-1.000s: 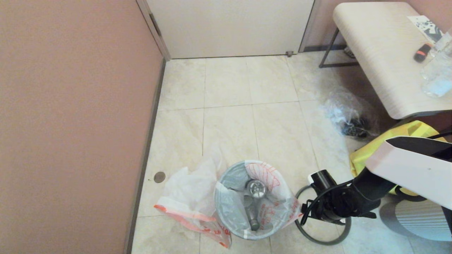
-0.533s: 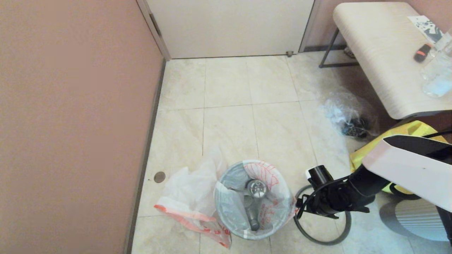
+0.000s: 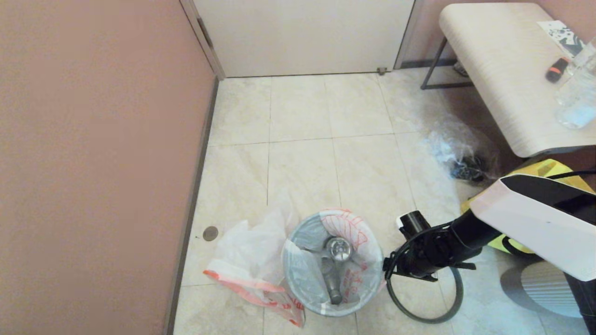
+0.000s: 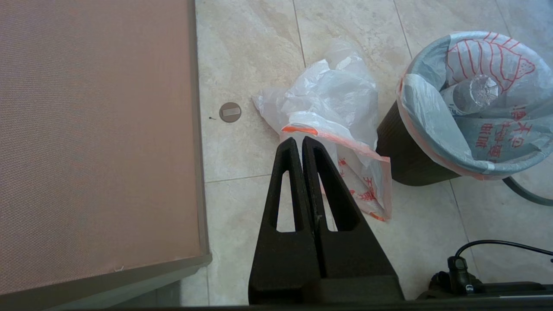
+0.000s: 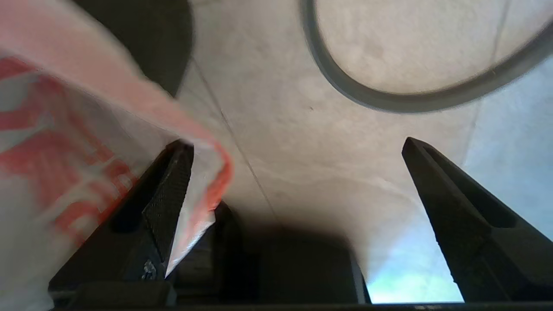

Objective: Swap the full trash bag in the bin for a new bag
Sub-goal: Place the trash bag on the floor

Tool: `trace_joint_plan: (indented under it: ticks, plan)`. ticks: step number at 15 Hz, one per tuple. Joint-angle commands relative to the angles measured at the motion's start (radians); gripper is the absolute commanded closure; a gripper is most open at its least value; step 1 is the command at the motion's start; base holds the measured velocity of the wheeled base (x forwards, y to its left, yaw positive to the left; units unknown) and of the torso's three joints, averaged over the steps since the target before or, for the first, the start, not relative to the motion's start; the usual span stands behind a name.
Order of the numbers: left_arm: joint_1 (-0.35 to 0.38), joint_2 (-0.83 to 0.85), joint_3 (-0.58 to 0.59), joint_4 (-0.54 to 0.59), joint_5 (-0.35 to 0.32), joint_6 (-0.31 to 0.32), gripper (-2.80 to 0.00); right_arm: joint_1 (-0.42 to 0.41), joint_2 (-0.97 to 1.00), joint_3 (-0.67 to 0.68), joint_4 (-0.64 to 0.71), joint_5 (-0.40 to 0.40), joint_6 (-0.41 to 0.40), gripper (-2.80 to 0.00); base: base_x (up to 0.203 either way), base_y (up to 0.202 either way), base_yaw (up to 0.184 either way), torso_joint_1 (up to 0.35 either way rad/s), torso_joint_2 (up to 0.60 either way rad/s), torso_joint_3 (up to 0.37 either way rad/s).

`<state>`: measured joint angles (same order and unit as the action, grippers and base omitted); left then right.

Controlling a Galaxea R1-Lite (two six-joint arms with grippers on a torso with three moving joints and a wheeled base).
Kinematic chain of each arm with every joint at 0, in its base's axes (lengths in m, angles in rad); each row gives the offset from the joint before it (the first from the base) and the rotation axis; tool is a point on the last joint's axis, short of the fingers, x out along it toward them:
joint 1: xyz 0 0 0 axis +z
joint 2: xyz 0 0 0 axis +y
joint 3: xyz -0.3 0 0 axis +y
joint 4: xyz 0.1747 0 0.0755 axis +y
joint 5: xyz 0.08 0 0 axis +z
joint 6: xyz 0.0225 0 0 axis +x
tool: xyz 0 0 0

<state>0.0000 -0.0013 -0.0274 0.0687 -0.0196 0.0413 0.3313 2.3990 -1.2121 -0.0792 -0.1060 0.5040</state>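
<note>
In the head view you can see that your right gripper (image 3: 389, 270) has moved closer to the bin (image 3: 333, 263) since 1 second ago, and it now sits just beside the bin's rim on the robot's right. The bin itself has not shifted. It is lined with a white bag with red print (image 3: 347, 228), and inside lie 2 plastic bottles (image 3: 336, 260). The loose grey hoop (image 3: 426, 302) lies flat on the floor beneath the right arm, apart from the bin. A second crumpled bag (image 3: 251, 260) rests on the floor against the bin's far side from the gripper. In the left wrist view your left gripper (image 4: 299, 142) is clenched with nothing between its fingers, hanging above that crumpled bag (image 4: 337, 108), with the bin (image 4: 410, 151) off to one side. In the right wrist view the right gripper (image 5: 298, 151) is spread wide, and the overhanging edge of the liner (image 5: 108, 129) drapes against 1 finger (image 5: 168, 207) without being pinched; the hoop (image 5: 402, 95) curves on the floor just ahead.
</note>
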Motion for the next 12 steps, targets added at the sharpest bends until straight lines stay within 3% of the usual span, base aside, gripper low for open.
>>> trace_joint_plan:
  ticks: [1, 3, 12]
  plan:
    - [0.0, 0.001, 0.0, 0.0, 0.0, 0.0, 0.0, -0.003, 0.02, -0.015, 0.004, -0.003, 0.002, -2.8, 0.0, 0.0, 0.0, 0.0, 0.0, 0.0]
    - [0.0, 0.001, 0.0, 0.0, 0.0, 0.0, 0.0, -0.011, 0.04, -0.025, 0.01, -0.047, -0.002, -2.8, 0.0, 0.0, 0.0, 0.0, 0.0, 0.0]
    - [0.0, 0.0, 0.0, 0.0, 0.0, 0.0, 0.0, -0.004, 0.054, -0.107, 0.082, -0.057, -0.005, -2.8, 0.0, 0.0, 0.0, 0.0, 0.0, 0.0]
